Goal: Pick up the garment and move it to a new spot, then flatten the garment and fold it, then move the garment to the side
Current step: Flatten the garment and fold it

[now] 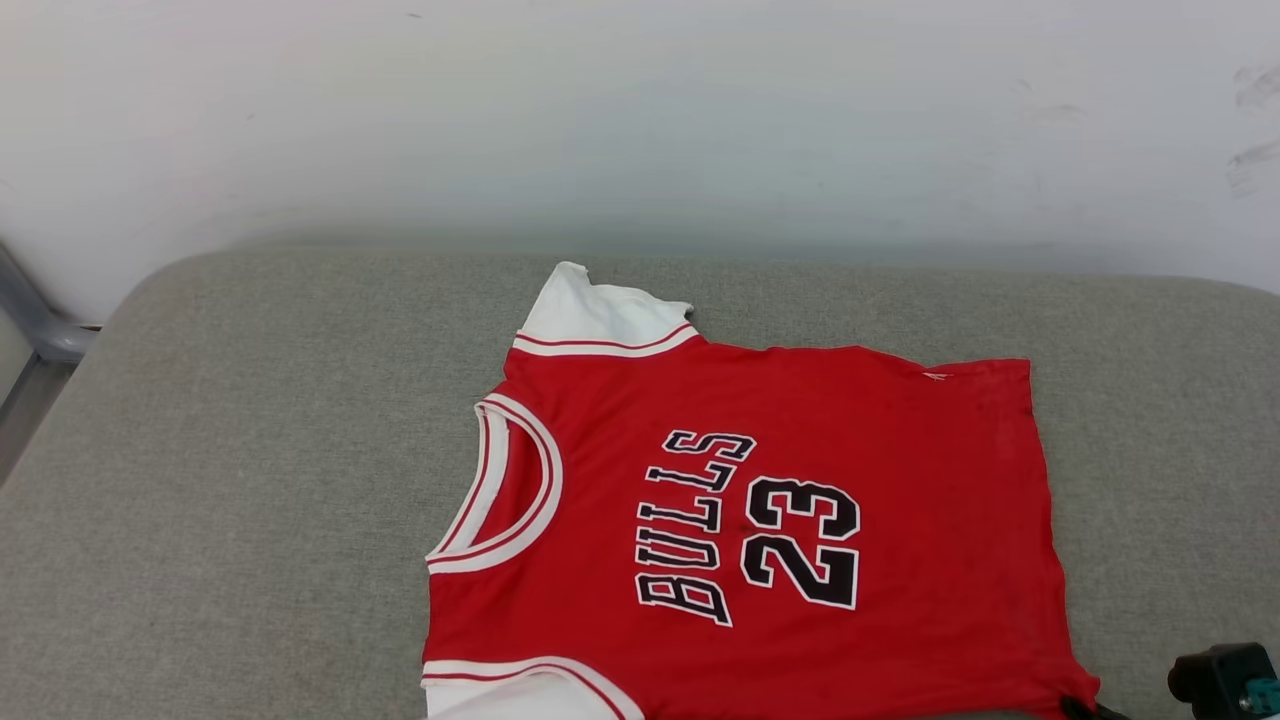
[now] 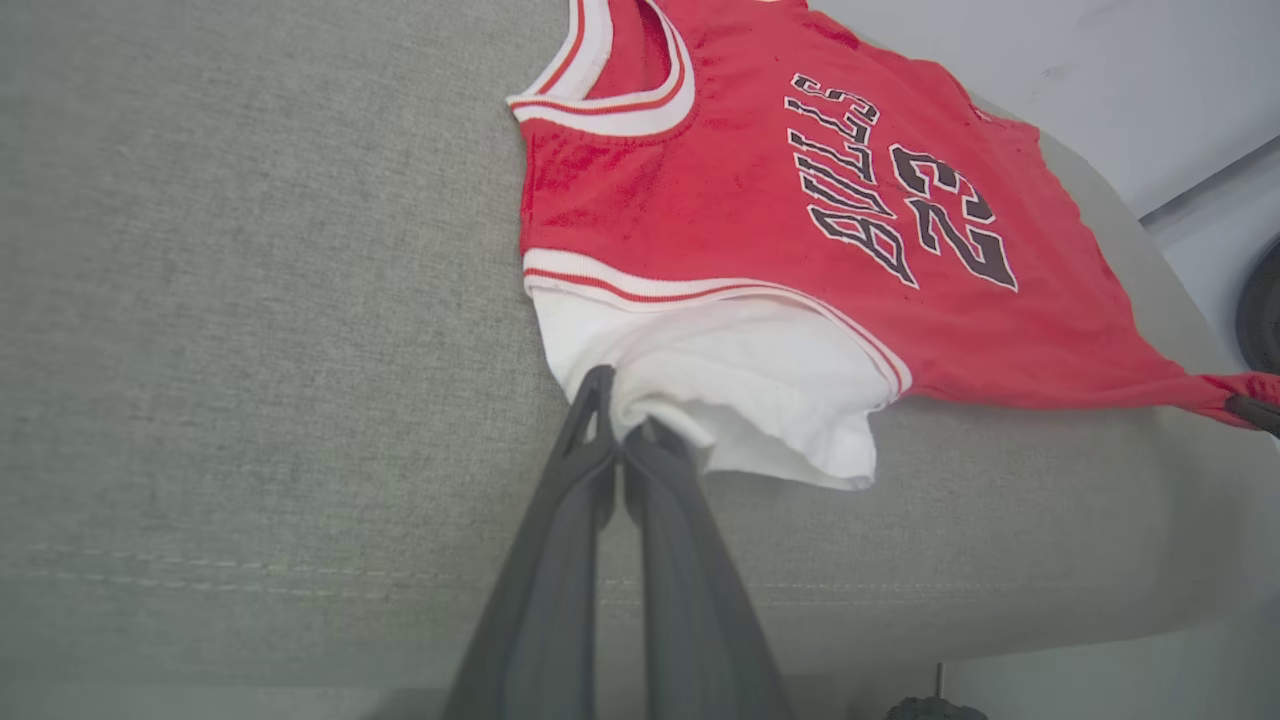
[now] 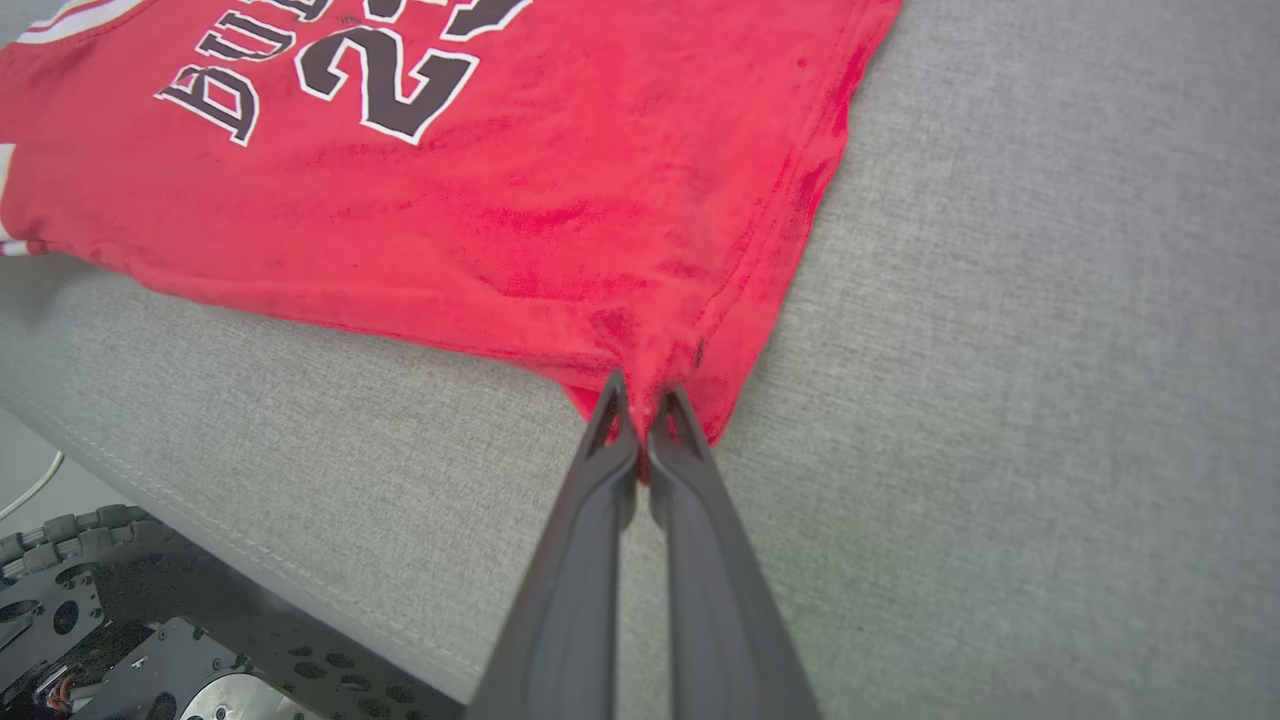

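1. Grey fabric-covered bench in front of a pale wall, with a stitched seam along the near side in the left wrist view.
2. On the bench, right of its middle in the head view: the garment, spread nearly flat, print side up, neck opening toward the robot's left, hem toward its right.
3. Black, white-outlined "BULLS" and "23" across the red chest. White far sleeve lying out toward the wall, white near sleeve close to the bench's front edge.
4. At the near sleeve, left jaws clenched: fingers pressed together, sleeve edge pinched between the tips, cloth gathered there.
5. At the near hem corner, right jaws clenched too: fingers nipping the red cloth, puckered and drawn to a point at the tips.
6. Dark wrist housing of the right arm at the lower right of the head view, near that hem corner.
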### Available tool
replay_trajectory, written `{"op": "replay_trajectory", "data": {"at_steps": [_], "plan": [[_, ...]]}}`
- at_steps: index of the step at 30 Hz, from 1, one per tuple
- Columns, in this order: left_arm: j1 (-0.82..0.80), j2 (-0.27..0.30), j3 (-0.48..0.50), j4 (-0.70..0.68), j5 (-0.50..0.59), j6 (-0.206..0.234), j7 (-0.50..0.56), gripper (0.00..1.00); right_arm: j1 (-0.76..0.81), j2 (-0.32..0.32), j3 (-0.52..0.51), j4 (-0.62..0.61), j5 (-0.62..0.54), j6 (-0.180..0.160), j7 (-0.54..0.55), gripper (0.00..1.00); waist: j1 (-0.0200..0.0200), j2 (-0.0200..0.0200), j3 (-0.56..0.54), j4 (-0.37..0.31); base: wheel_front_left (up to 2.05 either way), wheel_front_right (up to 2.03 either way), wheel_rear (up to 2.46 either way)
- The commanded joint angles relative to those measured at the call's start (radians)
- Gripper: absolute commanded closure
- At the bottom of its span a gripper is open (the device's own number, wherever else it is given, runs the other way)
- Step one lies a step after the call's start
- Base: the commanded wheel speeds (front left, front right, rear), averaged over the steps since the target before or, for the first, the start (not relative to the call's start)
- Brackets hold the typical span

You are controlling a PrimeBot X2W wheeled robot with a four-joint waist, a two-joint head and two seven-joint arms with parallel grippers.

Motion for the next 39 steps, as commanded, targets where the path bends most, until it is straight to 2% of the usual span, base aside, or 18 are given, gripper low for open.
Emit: {"op": "replay_trajectory", "data": {"at_steps": [1,8,17,26,39], "plan": [[-0.028,0.010,0.006,-0.006,0.005,-0.006,0.000,1.00,-0.015,0.005,-0.001,-0.008,0.002,-0.002,-0.002,1.00,0.0000,0.0000,0.001,-0.001,0.00,0.00,0.00],[-0.175,0.060,0.006,0.002,0.051,-0.041,0.031,1.00,-0.060,0.003,-0.008,-0.043,0.018,-0.002,0.012,1.00,0.0000,0.0000,0.030,-0.016,0.00,0.00,0.00],[-0.436,0.097,-0.001,0.070,0.091,-0.105,0.092,1.00,-0.170,0.013,-0.012,-0.040,0.019,-0.002,0.004,1.00,0.0000,0.0000,0.129,-0.045,0.00,0.00,0.00],[-0.672,0.065,-0.036,0.219,0.099,-0.175,0.123,1.00,-0.289,0.011,0.010,0.014,0.028,-0.002,0.004,1.00,0.0000,0.0000,0.236,-0.065,0.00,0.00,0.00],[-0.855,0.036,-0.097,0.516,0.112,-0.216,0.101,1.00,-0.415,0.020,0.065,0.110,0.019,-0.002,0.011,1.00,0.0000,0.0000,0.351,-0.084,0.00,0.00,0.00]]}}
